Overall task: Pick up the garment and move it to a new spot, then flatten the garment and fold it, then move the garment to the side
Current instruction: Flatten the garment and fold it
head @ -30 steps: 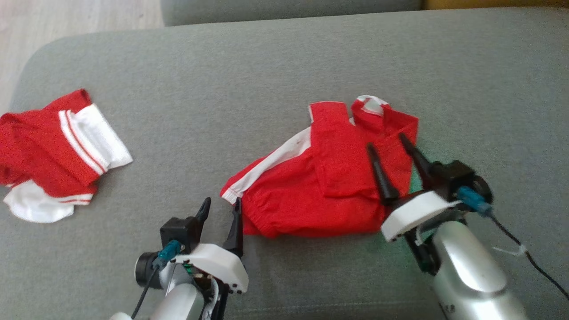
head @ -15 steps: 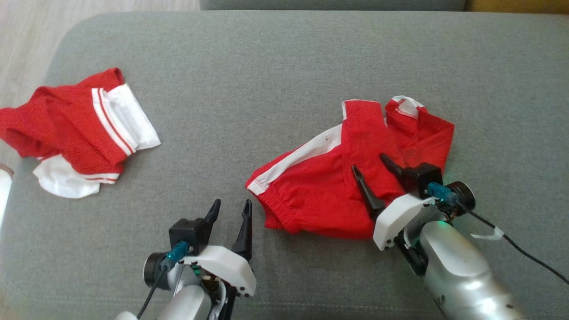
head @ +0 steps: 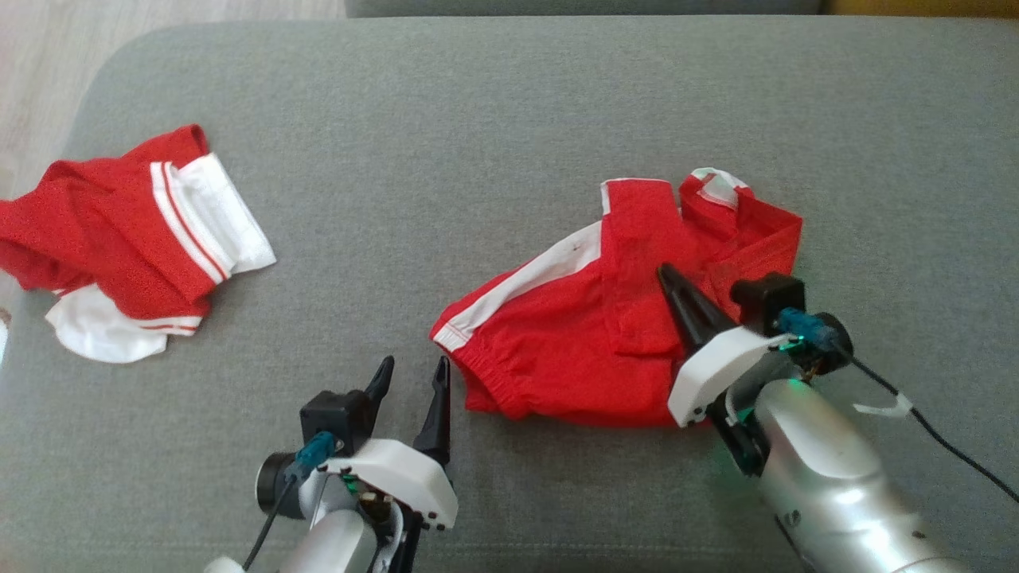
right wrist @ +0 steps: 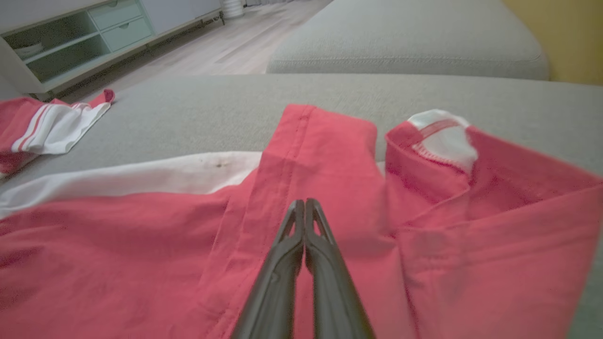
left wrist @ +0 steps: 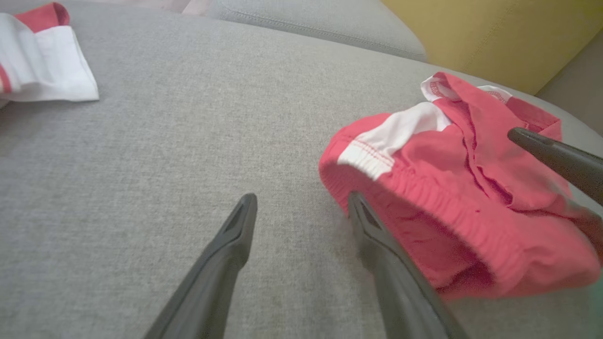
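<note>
The garment [head: 557, 334], red shorts with a white side stripe, lies crumpled at the middle right of the grey sofa cushion [head: 478, 135]. My right gripper [head: 667, 274] is over its right half, fingers pressed together, and no cloth shows pinched between them in the right wrist view [right wrist: 305, 203]. My left gripper [head: 410, 374] stands open just left of the shorts' elastic waistband [left wrist: 424, 197], its right finger [left wrist: 377, 235] close beside the band, with nothing between the fingers [left wrist: 301, 202]. The right gripper's dark fingers [left wrist: 556, 157] reach in over the shorts from the right.
A second red and white garment [head: 119, 239] lies bunched at the cushion's left edge. Pale wood floor [head: 32, 48] lies beyond that edge. Another grey cushion [right wrist: 405, 42] and a yellow wall [left wrist: 494, 33] stand behind. A black cable [head: 947, 446] trails from the right wrist.
My right gripper's fingers have closed together over the shorts. The head camera has shifted, so the whole picture has slid. The left gripper has stayed open in place.
</note>
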Robot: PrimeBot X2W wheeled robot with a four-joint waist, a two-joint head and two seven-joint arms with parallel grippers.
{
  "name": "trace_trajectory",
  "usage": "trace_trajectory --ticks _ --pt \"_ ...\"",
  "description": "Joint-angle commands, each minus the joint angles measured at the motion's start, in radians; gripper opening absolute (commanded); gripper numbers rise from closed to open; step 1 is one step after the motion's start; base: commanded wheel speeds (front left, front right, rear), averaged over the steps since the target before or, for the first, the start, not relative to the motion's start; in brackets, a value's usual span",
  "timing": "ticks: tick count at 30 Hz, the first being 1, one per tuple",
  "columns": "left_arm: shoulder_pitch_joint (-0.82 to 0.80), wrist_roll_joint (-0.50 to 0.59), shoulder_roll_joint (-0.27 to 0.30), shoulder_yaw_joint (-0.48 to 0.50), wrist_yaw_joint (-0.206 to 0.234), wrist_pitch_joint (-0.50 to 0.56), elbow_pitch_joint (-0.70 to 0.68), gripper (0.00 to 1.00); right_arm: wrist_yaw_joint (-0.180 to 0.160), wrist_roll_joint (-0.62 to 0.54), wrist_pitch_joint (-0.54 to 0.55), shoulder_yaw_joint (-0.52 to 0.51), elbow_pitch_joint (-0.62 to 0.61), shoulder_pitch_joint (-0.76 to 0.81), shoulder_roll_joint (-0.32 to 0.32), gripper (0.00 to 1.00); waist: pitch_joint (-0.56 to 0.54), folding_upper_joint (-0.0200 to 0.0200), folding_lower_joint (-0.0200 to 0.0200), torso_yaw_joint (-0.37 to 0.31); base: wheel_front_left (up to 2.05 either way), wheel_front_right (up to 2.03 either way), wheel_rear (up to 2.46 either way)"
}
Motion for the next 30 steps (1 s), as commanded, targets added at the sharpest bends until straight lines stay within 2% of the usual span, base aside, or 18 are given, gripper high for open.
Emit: trace_trajectory --ticks 1,9,10,11,16,21,25,30 --pt "-0.029 0.005 0.004 0.036 -0.003 -0.012 -0.023 1.00 -0.001 0.003 -0.006 -0.005 -0.045 -0.016 0.003 0.00 -0.007 0.0000 0.0000 -0.012 0.00 0.00 0.00" --pt "-0.023 0.019 0.004 0.051 0.008 -0.012 -0.037 1.00 -0.001 -0.037 -0.006 -0.143 -0.153 0.036 -0.039 0.00 -0.026 0.0000 0.0000 -0.043 0.00 0.00 0.00" --pt "-0.021 0.023 0.004 0.057 0.012 -0.012 -0.040 1.00 -0.001 -0.053 -0.006 -0.176 -0.169 0.047 -0.042 0.35 -0.030 0.0000 0.0000 -0.049 0.00 0.00 0.00" --pt "-0.018 0.027 0.004 0.064 0.017 -0.012 -0.042 1.00 -0.001 -0.069 -0.006 -0.209 -0.187 0.060 -0.043 1.00 -0.034 0.0000 0.0000 -0.053 0.00 0.00 0.00" --pt "0.002 0.066 0.004 0.105 0.047 -0.012 -0.051 1.00 -0.001 -0.149 -0.006 -0.344 -0.285 0.141 -0.024 1.00 -0.057 0.0000 0.0000 -0.079 0.00 0.00 0.00" --pt "0.029 0.104 0.004 0.159 0.063 -0.012 -0.061 1.00 -0.001 -0.200 -0.006 -0.391 -0.366 0.219 -0.001 1.00 -0.076 0.0000 0.0000 -0.098 0.00 0.00 0.00" --pt "0.047 0.128 0.004 0.192 0.069 -0.012 -0.074 1.00 -0.001 -0.216 -0.006 -0.356 -0.377 0.253 0.010 1.00 -0.084 0.0000 0.0000 -0.099 0.00 0.00 0.00" --pt "0.053 0.131 0.004 0.194 0.063 -0.012 -0.081 1.00 -0.001 -0.210 -0.006 -0.215 -0.322 0.241 0.014 1.00 -0.080 0.0000 0.0000 -0.074 0.00 0.00 0.00"
